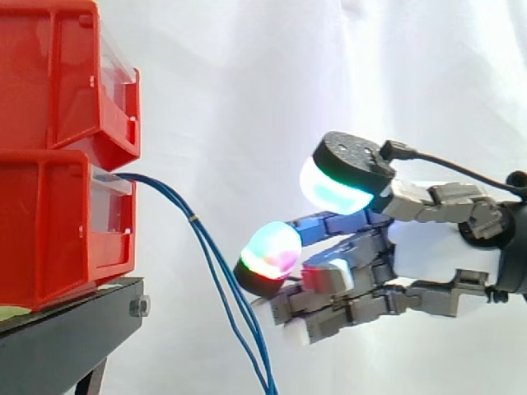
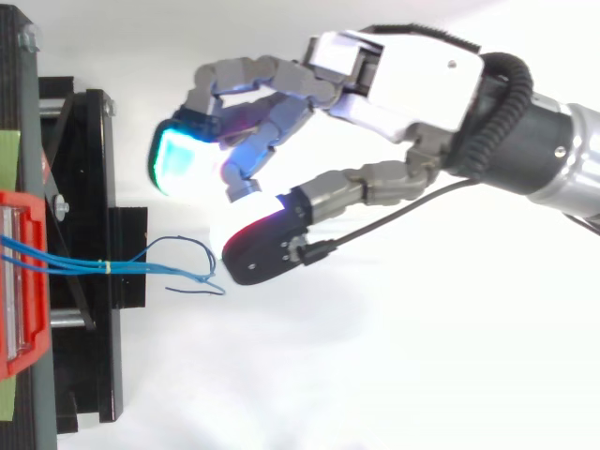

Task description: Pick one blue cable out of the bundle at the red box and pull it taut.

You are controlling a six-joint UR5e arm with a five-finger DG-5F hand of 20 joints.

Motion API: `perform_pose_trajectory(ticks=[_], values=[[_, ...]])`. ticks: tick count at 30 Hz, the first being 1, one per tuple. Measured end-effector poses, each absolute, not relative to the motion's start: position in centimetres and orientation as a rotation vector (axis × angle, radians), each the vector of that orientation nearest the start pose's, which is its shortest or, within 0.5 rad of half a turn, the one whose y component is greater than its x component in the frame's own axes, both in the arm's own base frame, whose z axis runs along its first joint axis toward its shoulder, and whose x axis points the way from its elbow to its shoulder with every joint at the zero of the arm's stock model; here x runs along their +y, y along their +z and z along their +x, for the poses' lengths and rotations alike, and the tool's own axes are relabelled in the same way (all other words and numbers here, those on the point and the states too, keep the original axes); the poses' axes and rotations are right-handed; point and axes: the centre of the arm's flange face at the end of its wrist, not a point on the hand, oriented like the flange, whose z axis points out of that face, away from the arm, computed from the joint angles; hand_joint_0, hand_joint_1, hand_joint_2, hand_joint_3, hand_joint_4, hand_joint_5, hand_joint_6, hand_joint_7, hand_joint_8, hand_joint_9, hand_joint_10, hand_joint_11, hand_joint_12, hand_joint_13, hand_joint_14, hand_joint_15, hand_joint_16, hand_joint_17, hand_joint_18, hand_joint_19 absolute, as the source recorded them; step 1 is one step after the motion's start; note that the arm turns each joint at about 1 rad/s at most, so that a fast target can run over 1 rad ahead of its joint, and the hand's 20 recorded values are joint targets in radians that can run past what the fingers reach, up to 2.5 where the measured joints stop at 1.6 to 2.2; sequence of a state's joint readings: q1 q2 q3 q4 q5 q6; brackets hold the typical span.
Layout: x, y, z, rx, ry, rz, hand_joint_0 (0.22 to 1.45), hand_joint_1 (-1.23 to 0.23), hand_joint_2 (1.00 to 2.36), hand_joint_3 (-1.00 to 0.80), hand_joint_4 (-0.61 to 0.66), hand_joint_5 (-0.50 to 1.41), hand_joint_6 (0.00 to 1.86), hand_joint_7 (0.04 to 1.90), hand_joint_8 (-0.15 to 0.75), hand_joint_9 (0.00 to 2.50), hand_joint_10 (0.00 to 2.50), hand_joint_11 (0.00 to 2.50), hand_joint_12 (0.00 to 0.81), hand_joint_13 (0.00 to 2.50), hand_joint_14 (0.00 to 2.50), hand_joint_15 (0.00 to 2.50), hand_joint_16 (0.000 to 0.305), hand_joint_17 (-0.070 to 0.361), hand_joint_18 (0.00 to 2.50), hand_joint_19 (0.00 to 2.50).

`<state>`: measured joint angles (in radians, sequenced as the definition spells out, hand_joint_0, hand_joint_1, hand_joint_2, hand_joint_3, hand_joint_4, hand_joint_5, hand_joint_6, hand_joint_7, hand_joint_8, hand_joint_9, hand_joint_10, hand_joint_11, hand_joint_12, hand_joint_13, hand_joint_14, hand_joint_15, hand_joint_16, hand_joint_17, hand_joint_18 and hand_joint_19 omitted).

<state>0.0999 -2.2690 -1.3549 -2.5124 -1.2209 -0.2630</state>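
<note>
red bins (image 1: 58,222): 2 | stand (image 1: 66,337): 1 | robot hand (image 1: 440,247): 1 | cable bundle (image 1: 195,220): 1

From my side view, a black stand (image 1: 74,337) carries the load at lower left. The lower bin (image 1: 49,230), red, sits directly on its top, front edge close to the stand's front corner, where a bolt (image 1: 138,308) shows. A green patch (image 1: 11,313) shows beneath the bin's left end. An upper bin (image 1: 58,74) stacks on the lower.
</note>
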Motion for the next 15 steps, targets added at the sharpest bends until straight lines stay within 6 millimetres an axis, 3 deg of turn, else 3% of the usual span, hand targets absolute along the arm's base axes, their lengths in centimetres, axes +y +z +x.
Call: perform_pose_trajectory(ticks=[4,6,9,15], values=[[-9.2,22.1,75.8,1.025,0.923,1.064,0.50,-0.68,1.00,-0.50,0.33,-0.13,0.50,1.06,0.348,0.82,0.02,1.05,0.439,0.57,0.01,0.29,0.063,0.142,0.52,0.35],[-8.9,22.2,76.2,1.021,0.929,1.058,0.50,-0.68,1.00,-0.50,0.34,-0.14,0.50,0.96,0.339,0.65,0.01,0.67,0.432,0.50,0.01,0.23,0.064,0.144,0.49,0.34],[-8.7,22.2,76.5,1.011,0.929,1.051,0.50,-0.69,1.00,-0.50,0.33,-0.14,0.50,0.91,0.326,0.53,0.01,0.42,0.427,0.47,0.01,0.20,0.064,0.144,0.47,0.32],[-8.3,20.7,77.2,0.998,0.924,1.035,0.51,-0.70,1.00,-0.50,0.33,-0.14,0.50,0.98,0.323,0.52,0.01,0.42,0.424,0.46,0.01,0.22,0.063,0.142,0.45,0.33]])
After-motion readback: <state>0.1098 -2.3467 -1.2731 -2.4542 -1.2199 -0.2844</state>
